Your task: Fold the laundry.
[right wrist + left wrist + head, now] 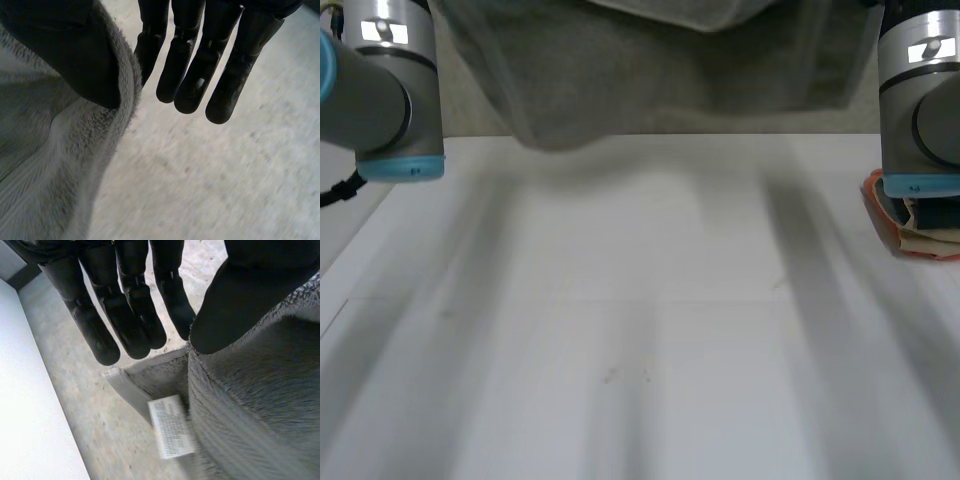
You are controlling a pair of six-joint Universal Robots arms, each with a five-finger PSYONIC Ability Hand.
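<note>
The towel [650, 80] is strung sideways between left robot hand [125, 315] and right robot hand [200, 75], pinched between the thumb and index finger of each.

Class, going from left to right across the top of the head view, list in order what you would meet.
left arm → grey towel → right arm

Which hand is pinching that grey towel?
Both hands: the edge of the grey towel, near its label, is between the left hand's thumb and index finger. The right hand has an edge between its thumb and index finger, its other fingers clear.
</note>
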